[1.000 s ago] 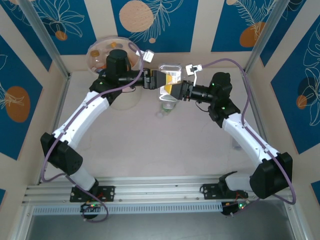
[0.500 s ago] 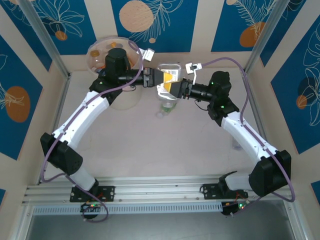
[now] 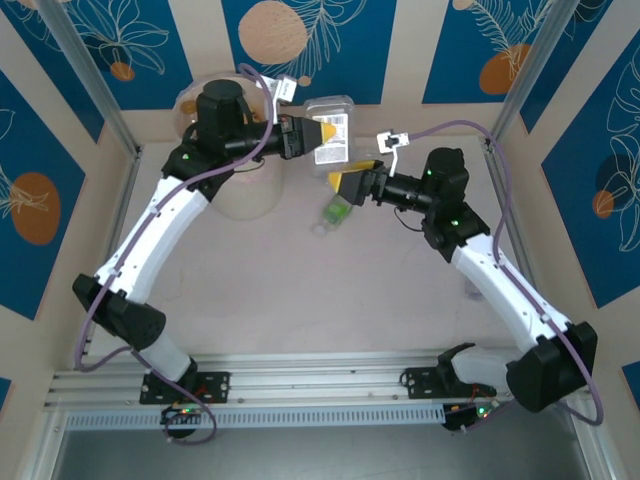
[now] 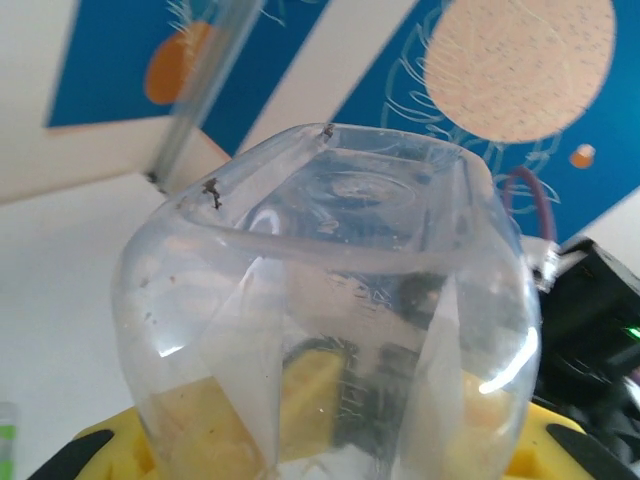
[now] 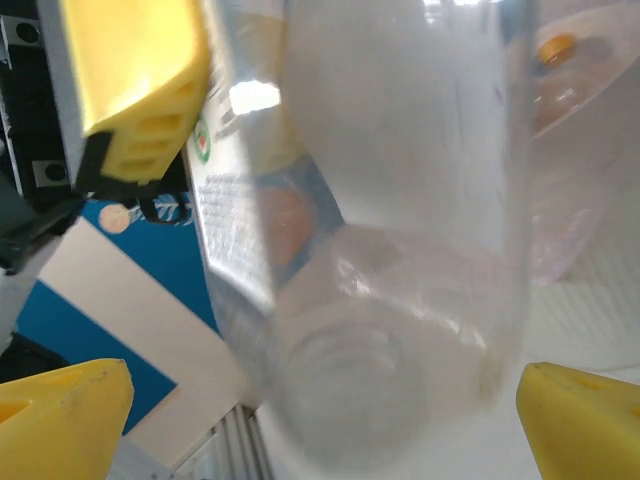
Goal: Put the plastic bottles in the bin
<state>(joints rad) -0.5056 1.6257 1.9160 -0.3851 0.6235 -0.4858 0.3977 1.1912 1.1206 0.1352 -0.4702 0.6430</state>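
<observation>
- While a clear plastic bottle is clamped by the left gripper at upper centre, the right gripper is held agape just below.
- Carriage left over the bin, then release, is called for next.

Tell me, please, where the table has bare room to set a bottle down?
The widest bare patch of the table is its middle, on the near side of the small green bottle. The far side is crowded: the bin, the left gripper shut on a clear bottle, and the open right gripper sit close together.
</observation>
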